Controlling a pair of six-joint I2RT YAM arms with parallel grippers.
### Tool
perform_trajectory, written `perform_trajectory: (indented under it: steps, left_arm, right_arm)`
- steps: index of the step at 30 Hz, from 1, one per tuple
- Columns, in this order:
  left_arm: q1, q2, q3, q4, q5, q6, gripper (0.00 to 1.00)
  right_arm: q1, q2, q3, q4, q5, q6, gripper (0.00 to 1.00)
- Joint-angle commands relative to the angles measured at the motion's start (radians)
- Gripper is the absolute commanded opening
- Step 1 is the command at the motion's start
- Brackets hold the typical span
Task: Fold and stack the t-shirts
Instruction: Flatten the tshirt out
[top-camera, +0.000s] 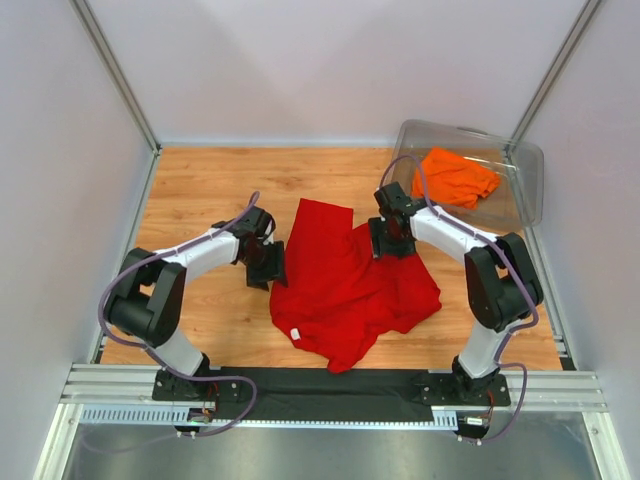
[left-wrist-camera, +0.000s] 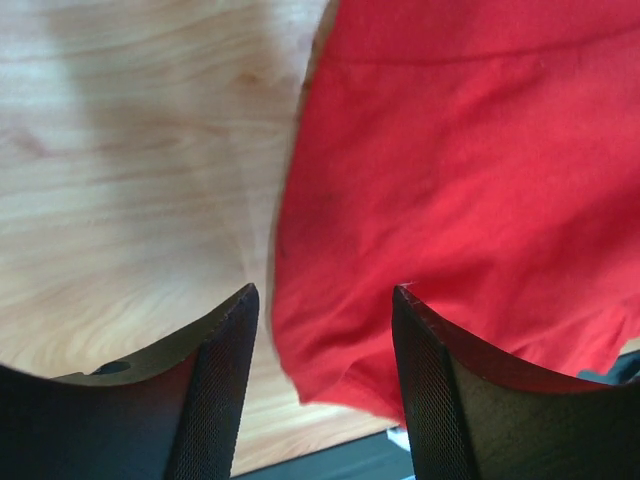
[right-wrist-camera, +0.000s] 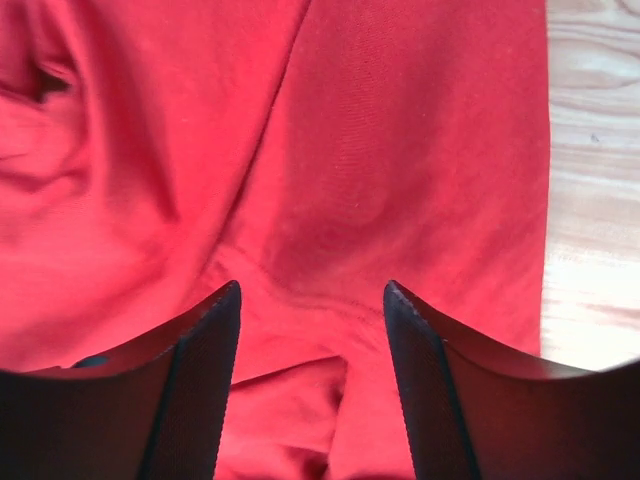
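Red t-shirt (top-camera: 350, 285) lies rumpled mid-worktop (top-camera: 200, 190); orange t-shirt (top-camera: 455, 178) sits in the clear plastic bin (top-camera: 525, 190). Left gripper (top-camera: 268, 264) is at the red's left edge, right gripper (top-camera: 390, 240) over its upper right. Both sets of fingers (left-wrist-camera: 215, 400) are spread, holding nothing. Suggest pinching opposite edges low and pulling flat before folding.

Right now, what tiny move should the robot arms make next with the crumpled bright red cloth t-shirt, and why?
Probably lower the left gripper and pinch the edge of the bright red cloth t-shirt. It lies rumpled, not yet folded, on the wooden table, and its edge sits right between that gripper's open fingers. The right gripper is open too, over red cloth.
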Motion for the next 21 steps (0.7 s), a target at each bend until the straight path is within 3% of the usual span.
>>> perform_trajectory:
  steps: [1, 4, 6, 8, 9, 10, 11, 12, 14, 21]
  left_arm:
    - [0.004, 0.072, 0.014, 0.075, 0.053, -0.049, 0.63]
    - [0.008, 0.135, 0.020, 0.102, 0.069, -0.055, 0.60]
    - [0.017, 0.163, 0.031, 0.122, 0.086, -0.058, 0.52]
    - [0.030, 0.195, 0.048, 0.132, 0.088, -0.060, 0.32]
    - [0.041, 0.206, 0.056, 0.129, 0.089, -0.058, 0.24]
    - [0.061, 0.220, 0.065, 0.126, 0.094, -0.053, 0.11]
    - [0.075, 0.223, 0.076, 0.119, 0.094, -0.050, 0.04]
    - [0.087, 0.223, 0.082, 0.109, 0.085, -0.043, 0.00]
    - [0.132, 0.197, 0.088, 0.089, 0.073, -0.026, 0.00]
    - [0.253, -0.005, 0.195, -0.137, -0.117, 0.152, 0.00]
  right_arm:
    - [0.014, 0.030, 0.045, 0.010, 0.036, -0.074, 0.62]
    - [0.031, 0.068, 0.060, 0.007, 0.048, -0.071, 0.60]
    - [0.039, 0.099, 0.071, 0.007, 0.050, -0.073, 0.58]
    - [0.044, 0.130, 0.082, 0.003, 0.076, -0.074, 0.53]
    - [0.044, 0.139, 0.091, -0.002, 0.082, -0.076, 0.43]
    - [0.044, 0.147, 0.094, -0.005, 0.096, -0.077, 0.38]
    - [0.044, 0.151, 0.096, -0.010, 0.105, -0.077, 0.32]
    - [0.042, 0.157, 0.100, -0.017, 0.113, -0.079, 0.14]
    - [0.044, 0.145, 0.105, -0.024, 0.122, -0.080, 0.00]
    - [0.042, -0.037, 0.128, -0.111, 0.127, -0.044, 0.00]
